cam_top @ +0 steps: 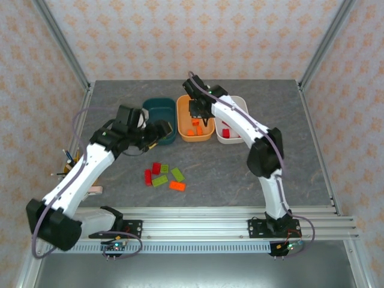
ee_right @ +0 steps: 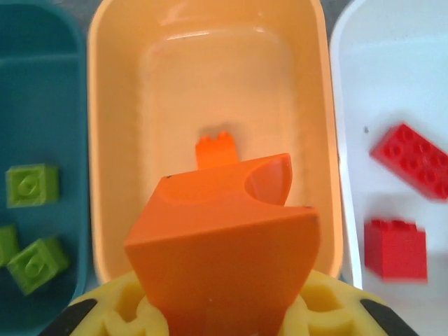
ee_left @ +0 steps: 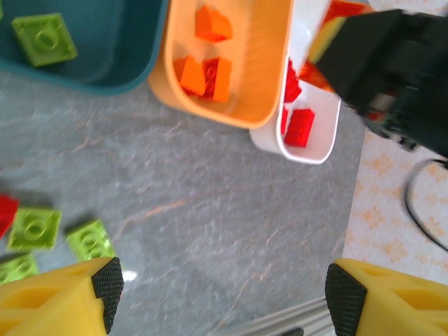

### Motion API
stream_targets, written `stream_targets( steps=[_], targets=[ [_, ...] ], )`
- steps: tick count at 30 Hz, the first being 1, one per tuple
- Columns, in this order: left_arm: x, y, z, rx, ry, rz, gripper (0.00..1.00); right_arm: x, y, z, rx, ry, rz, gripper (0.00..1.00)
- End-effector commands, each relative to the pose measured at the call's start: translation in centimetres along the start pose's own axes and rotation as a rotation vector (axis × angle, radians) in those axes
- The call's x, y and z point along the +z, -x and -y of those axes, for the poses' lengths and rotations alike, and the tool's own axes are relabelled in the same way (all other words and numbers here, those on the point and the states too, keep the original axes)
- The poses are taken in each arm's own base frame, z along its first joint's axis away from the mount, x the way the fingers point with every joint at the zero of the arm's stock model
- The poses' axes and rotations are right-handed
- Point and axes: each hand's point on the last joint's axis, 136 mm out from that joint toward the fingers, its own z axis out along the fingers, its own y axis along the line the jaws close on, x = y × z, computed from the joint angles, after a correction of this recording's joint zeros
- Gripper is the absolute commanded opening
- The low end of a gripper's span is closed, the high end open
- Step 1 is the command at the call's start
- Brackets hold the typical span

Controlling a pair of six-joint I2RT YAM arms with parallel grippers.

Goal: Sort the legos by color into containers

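Orange brick (ee_right: 224, 259) is pinched in the right gripper (ee_right: 224, 315), held directly over the orange tub (ee_right: 105, 154). The colour matches, so it looks ready to release; some orange pieces (ee_right: 213, 150) already lie below. Green bricks (ee_right: 28, 185) sit in the teal tub (ee_right: 42, 84) and red ones (ee_right: 409, 159) in the white tub (ee_right: 378, 63), same logic. Left gripper (ee_left: 224, 287) hangs wide and empty above the table (ee_left: 210, 210), between the tubs and the loose pile (cam_top: 163, 176), likely staged for the next pick. About six bricks there are not yet sorted.
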Motion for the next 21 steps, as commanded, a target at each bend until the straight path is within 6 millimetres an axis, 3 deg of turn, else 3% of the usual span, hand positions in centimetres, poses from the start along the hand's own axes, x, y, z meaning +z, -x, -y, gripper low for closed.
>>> stream_targets(
  steps=[1, 6, 12, 16, 19, 21],
  targets=[
    [0.9, 3.6, 2.7, 0.044, -0.038, 0.086, 0.79, 3.1, -0.1, 1.6, -0.063, -0.1, -0.066, 0.15],
    [2.8, 5.2, 3.6, 0.06, -0.026, 0.079, 0.79, 7.2, 1.2, 2.5, -0.048, -0.139, -0.068, 0.16],
    [3.7, 4.8, 2.6, 0.054, 0.0, 0.062, 0.79, 10.7, -0.2, 3.2, -0.032, -0.131, -0.135, 0.19],
    [3.7, 4.2, 1.5, 0.049, 0.021, 0.053, 0.79, 11.2, -0.2, 2.8, -0.035, -0.108, -0.138, 0.33],
    [3.6, 3.7, 0.7, 0.047, 0.044, 0.046, 0.78, 10.5, 0.4, 2.2, -0.027, -0.081, -0.125, 0.45],
    [3.2, 3.4, 0.2, 0.049, 0.062, 0.048, 0.78, 9.5, 1.1, 1.8, -0.018, -0.057, -0.11, 0.48]
  ],
)
